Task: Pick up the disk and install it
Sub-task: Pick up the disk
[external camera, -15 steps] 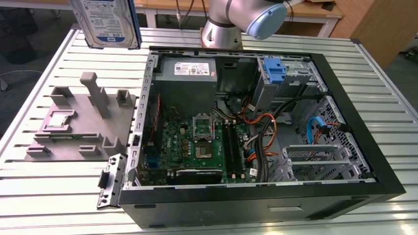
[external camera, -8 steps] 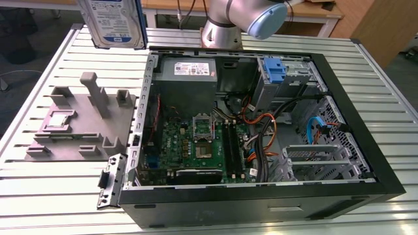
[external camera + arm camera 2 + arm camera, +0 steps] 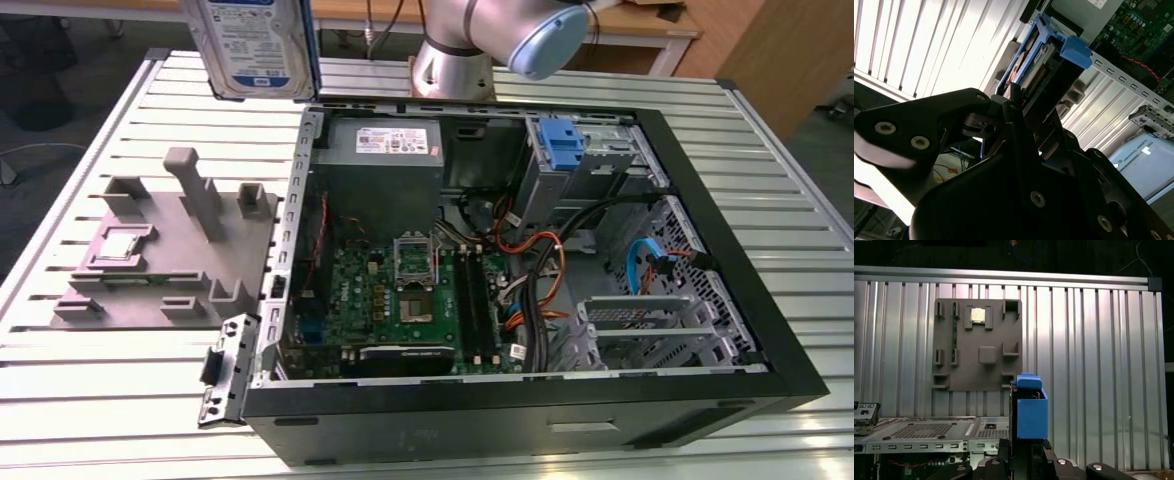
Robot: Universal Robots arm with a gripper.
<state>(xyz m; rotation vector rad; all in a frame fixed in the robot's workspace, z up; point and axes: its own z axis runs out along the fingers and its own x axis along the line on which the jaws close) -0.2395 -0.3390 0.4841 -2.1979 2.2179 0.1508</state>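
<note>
The disk (image 3: 254, 45), a silver drive with a white-and-blue label in a blue carrier, hangs upright above the table, off the open computer case's (image 3: 747, 300) far corner on the exterior view's left. In the second wrist view my gripper (image 3: 1021, 117) is shut on the disk (image 3: 1030, 67), its black fingers (image 3: 1004, 107) clamping the drive's edge. The first wrist view looks along the disk's blue carrier (image 3: 1031, 412), which sticks out from my gripper (image 3: 1026, 452) above the slatted table.
A grey power-supply box (image 3: 380, 145) fills the case's far corner. A bare blue bracket (image 3: 563, 145) sits in the drive bay at the far right. A grey fixture plate (image 3: 160, 250) lies beside the case; it (image 3: 979, 345) carries a small chip (image 3: 977, 315). The arm's base (image 3: 454, 60) stands behind the case.
</note>
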